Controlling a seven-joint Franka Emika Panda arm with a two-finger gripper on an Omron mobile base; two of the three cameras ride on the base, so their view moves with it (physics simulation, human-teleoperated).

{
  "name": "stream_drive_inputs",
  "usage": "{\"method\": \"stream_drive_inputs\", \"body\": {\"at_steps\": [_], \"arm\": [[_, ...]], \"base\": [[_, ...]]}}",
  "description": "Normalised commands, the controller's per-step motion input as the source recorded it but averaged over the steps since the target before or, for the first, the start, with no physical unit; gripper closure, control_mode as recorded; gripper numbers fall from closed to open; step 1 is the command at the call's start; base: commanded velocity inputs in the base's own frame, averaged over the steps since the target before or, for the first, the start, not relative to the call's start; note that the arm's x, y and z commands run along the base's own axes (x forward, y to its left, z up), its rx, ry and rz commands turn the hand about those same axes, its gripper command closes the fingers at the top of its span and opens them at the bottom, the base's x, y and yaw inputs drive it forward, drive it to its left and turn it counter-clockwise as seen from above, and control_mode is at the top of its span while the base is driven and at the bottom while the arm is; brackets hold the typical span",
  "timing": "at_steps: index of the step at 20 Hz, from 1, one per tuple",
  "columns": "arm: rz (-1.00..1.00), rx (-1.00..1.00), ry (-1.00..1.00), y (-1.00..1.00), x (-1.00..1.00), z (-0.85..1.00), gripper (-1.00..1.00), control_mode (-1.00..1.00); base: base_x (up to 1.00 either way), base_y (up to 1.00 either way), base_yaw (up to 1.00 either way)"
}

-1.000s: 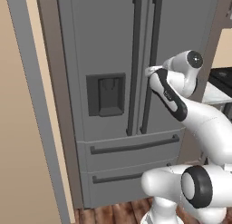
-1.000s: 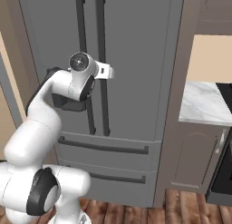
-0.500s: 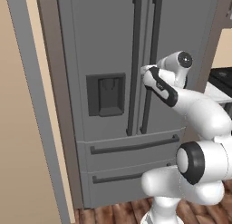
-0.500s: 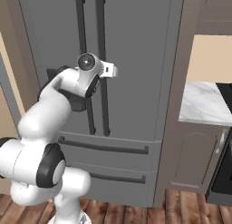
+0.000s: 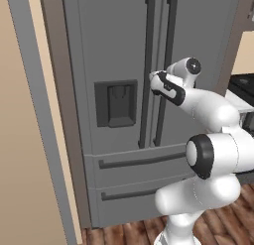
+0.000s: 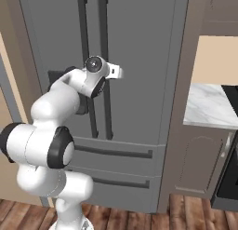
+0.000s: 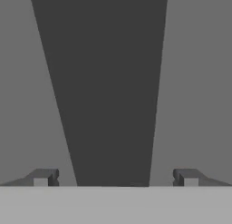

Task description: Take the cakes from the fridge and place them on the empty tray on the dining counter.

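Facing the closed fridge [image 5: 114,65], the claw [image 7: 115,177] has its fingertips [image 7: 43,177] spread wide either side of a dark vertical handle [image 7: 108,82], seen up close from the hand. Matte grey doors, long bar handles and a recessed dispenser [image 5: 116,103]; the right base view adds a marble-patterned bench [image 6: 207,105].

You are looking into a home kitchen. A tall grey fridge [image 5: 124,90] with long dark handles stands on a wood-plank floor [image 6: 195,213]. Beside it, a marble worktop [image 6: 207,105] tops brown cabinets [image 6: 197,161].
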Motion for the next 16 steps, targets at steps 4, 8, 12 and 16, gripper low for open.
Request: {"method": "stream_drive_inputs", "body": {"at_steps": [4, 8, 12, 16], "arm": [[0.0, 0.0, 0.0, -0.07, 0.56, -0.21, -1.0, -1.0], [0.0, 0.0, 0.0, -0.03, 0.65, -0.31, 1.0, -1.0], [0.0, 0.11, 0.13, -0.65, 0.44, -0.19, 1.0, -1.0], [-0.02, 0.25, 0.21, -1.0, -0.23, -0.03, 1.0, -1.0]], "base": [[0.0, 0.0, 0.0], [0.0, 0.0, 0.0], [0.0, 0.0, 0.0], [0.0, 0.0, 0.0]]}}
